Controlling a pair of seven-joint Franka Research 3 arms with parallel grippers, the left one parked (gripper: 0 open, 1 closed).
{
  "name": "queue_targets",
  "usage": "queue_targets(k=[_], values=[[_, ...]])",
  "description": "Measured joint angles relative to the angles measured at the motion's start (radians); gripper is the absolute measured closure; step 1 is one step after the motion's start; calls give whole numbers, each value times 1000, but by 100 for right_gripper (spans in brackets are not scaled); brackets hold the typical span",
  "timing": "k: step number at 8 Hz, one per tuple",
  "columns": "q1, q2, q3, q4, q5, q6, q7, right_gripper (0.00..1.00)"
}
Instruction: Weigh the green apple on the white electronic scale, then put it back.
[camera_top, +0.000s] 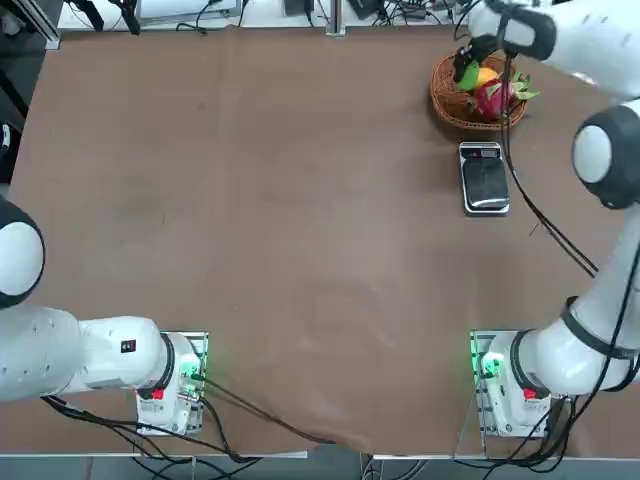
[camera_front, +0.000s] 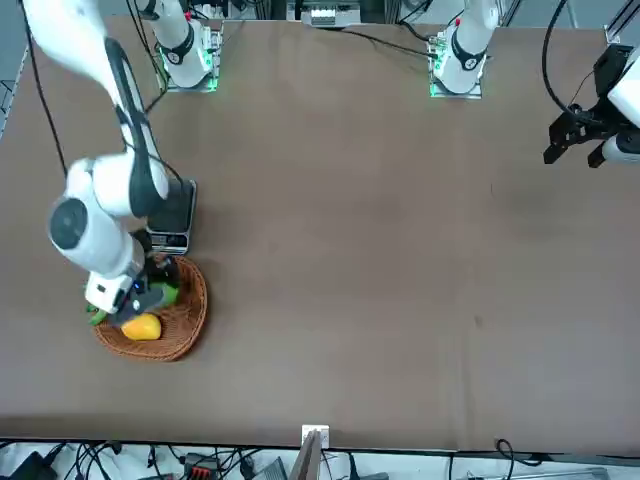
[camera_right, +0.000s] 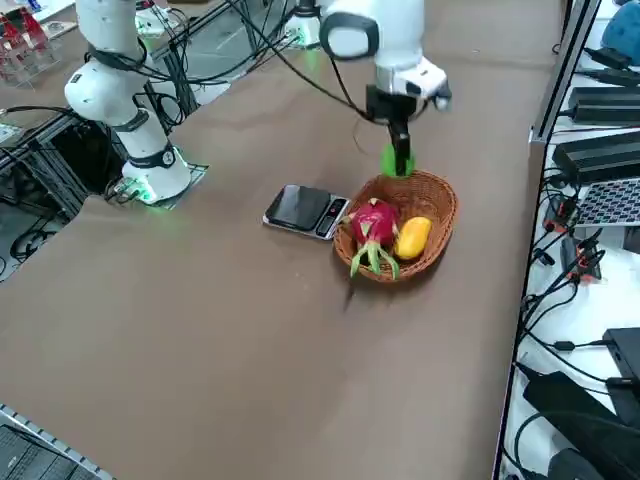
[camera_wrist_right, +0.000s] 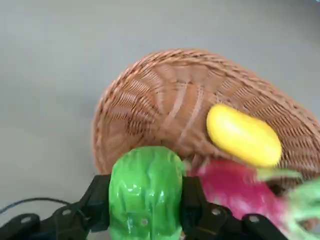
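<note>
The green apple sits between the black fingers of my right gripper, which is shut on it. In the right side view the apple hangs under the gripper, just over the far rim of the wicker basket. From overhead the gripper and apple are at the basket's left edge. The white electronic scale lies flat on the table just in front of the basket, its dark plate bare.
An orange-yellow fruit and a pink dragon fruit lie in the basket. The table's right edge with cables and equipment runs close beside the basket. Brown tabletop spreads to the left of the scale.
</note>
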Motion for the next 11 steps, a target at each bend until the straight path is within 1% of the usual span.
queue_targets(k=[1,3,5,6,8,10,11], values=[[-2,-73,-2,-71,3,-9,1,31],[-16,-195,-8,-247,4,1,1,31],[-32,-292,-10,-444,4,86,1,31],[-41,-323,-11,-530,4,138,1,31],[-56,-341,-11,-653,4,248,0,31],[-61,-328,-12,-719,4,333,0,31],[-62,-316,-12,-736,4,361,0,31]])
